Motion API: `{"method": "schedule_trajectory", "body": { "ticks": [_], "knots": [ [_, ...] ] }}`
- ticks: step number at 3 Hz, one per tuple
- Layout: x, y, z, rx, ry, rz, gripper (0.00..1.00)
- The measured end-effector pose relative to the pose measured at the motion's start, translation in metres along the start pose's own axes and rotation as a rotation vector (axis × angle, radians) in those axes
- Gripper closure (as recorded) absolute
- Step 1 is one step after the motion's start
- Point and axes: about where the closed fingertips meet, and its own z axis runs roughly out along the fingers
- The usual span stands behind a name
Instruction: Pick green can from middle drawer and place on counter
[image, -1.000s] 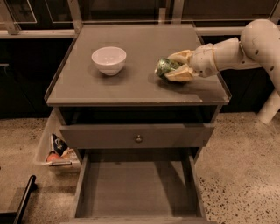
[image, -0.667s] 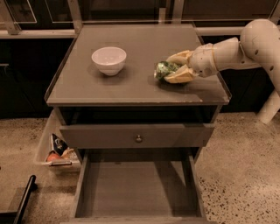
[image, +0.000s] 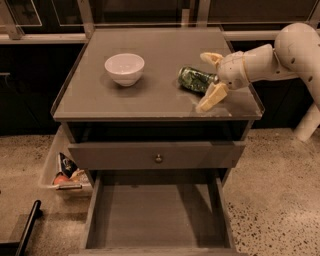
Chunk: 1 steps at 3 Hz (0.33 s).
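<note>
The green can (image: 195, 78) lies on its side on the counter (image: 150, 97), right of the middle. My gripper (image: 202, 81) reaches in from the right and is open. Its two pale fingers are spread to either side of the can, one behind it (image: 210, 58) and one in front of it (image: 213, 96). I cannot tell whether they still touch the can. The middle drawer (image: 155, 215) stands pulled out at the bottom of the view, with nothing on its floor.
A white bowl (image: 124, 68) stands on the counter's left half. A drawer front with a round knob (image: 158, 158) is closed above the open drawer. A bin with packets (image: 65, 172) sits on the floor at left, and a black bar (image: 27, 227) lies at the lower left.
The fingers have opened and let go of the can. It now lies on the counter between them instead of being clasped.
</note>
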Motion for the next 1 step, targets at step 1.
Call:
{"method": "schedule_trajectory", "body": {
  "ticks": [1],
  "knots": [
    [0.0,0.0,0.0,0.0,0.0,0.0,0.0]
  ]
}}
